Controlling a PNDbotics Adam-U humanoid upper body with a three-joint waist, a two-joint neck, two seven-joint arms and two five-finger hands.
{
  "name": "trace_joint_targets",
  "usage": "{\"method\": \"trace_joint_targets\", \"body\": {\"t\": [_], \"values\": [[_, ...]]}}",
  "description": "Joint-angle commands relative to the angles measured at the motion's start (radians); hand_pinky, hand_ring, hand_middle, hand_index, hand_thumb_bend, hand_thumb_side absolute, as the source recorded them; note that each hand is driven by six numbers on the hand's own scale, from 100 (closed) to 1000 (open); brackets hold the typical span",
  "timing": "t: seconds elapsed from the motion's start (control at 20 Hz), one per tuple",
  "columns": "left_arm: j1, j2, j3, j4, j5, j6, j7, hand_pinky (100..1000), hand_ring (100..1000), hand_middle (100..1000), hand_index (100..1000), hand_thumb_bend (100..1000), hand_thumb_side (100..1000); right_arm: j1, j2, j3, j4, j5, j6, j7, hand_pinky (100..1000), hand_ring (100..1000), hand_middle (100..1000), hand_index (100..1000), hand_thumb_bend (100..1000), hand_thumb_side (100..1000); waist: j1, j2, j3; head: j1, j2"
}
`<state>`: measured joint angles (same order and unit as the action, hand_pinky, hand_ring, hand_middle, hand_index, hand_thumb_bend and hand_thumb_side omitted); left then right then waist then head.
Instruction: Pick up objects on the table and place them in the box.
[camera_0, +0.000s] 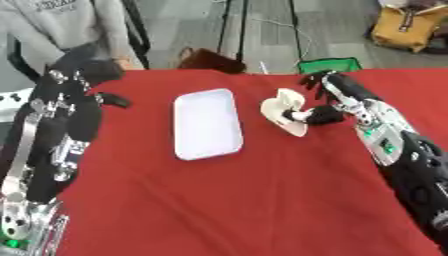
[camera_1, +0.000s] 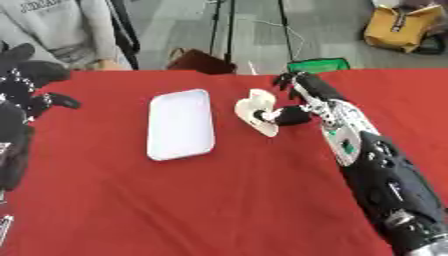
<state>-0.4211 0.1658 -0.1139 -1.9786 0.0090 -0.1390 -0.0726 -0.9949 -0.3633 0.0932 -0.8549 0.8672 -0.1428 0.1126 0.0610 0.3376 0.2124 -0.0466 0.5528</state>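
The right forearm fills the near corner, black casing with silver joints, and it runs up across the red tablecloth (camera_0: 245, 200) to the right hand (camera_1: 306, 102). That hand has its thumb against a cream-coloured object (camera_1: 255, 116), fingers spread above and beyond it. The object looks tilted up on its edge, with only the thumb at it and the fingers not yet closed; whether it is clear of the cloth cannot be told. Its exact shape is hard to make out, a pale lobed thing.

Just to the left of the hand, beside the object but not touching it, lies the white box (camera_0: 207, 123), shallow, open-topped, with nothing visible in it. It sits within a short sideways carry, which would suit a quick drop.

Over on the far side, the left hand (camera_0: 92, 70) hangs at the table's edge, fingers spread, holding nothing. It looks idle.

No readable label appears on the box or the object. The hand's casing shows only a small green mark.
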Motion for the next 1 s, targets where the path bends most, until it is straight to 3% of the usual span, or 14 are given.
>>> {"method": "trace_joint_targets", "body": {"t": [0.05, 0.65, 1.0], "values": [[-0.013, 0.004, -0.002, -0.021, 0.005, -0.002, -0.006, 615, 799, 711, 914, 515, 612, -0.027, -0.002, -0.004, -0.01, 0.008, 0.002, -0.012, 470, 573, 626, 759, 601, 535, 0.001, -0.016, 0.005, -0.003, -0.007], [-0.016, 0.001, -0.004, -0.021, 0.008, -0.002, -0.008, 616, 799, 711, 914, 514, 613, -0.024, 0.02, 0.002, -0.004, 0.022, 0.006, -0.019, 466, 564, 608, 749, 588, 526, 0.001, -0.016, 0.013, -0.002, -0.006], [-0.017, 0.001, -0.004, -0.021, 0.008, -0.002, -0.009, 617, 800, 712, 914, 513, 613, -0.018, 0.027, 0.003, 0.001, 0.03, 0.008, -0.028, 459, 554, 580, 739, 508, 491, 0.0, -0.016, 0.012, -0.001, -0.007]]}}
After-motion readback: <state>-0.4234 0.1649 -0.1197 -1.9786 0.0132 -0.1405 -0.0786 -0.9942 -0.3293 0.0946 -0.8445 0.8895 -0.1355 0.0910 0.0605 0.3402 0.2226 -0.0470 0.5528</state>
